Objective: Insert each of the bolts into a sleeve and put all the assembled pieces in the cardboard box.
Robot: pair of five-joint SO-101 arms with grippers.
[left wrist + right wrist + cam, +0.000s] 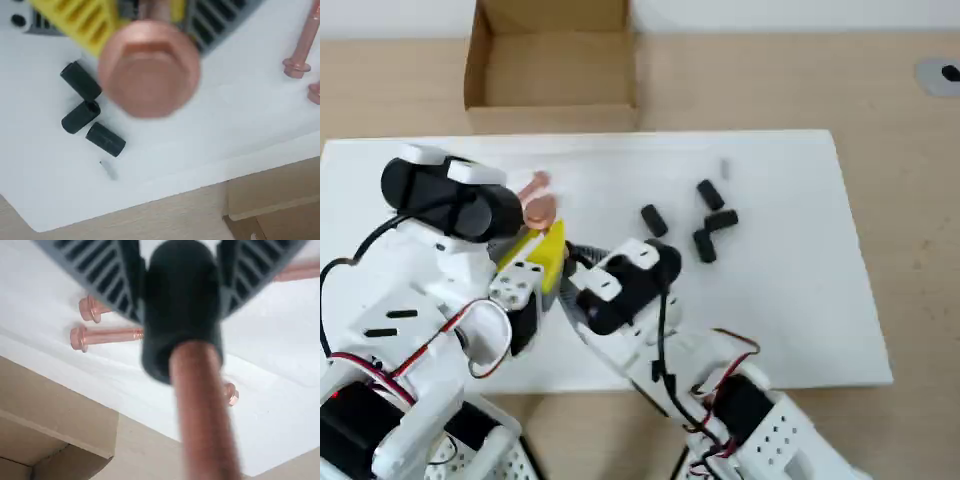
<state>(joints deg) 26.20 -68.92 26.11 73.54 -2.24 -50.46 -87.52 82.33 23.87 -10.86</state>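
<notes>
Copper-coloured flanged metal bolt [540, 210] sits above the white sheet [790, 300] on the bench, between the 2 arms. 4 loose short black tube sleeves [722, 220] lie off to one side, and the open brown cardboard box [552, 118] stands beyond the sheet.

From the left wrist, the left pincer [150, 12] pinches that bolt behind its head.

From the right wrist, the right pincer [180, 287] pinches the held black sleeve [180, 315], and a copper shank enters it.

I judge the bolt light, rigid and smooth, so slippery. It is best gripped on the shank just behind the flange. No writing is readable.
</notes>
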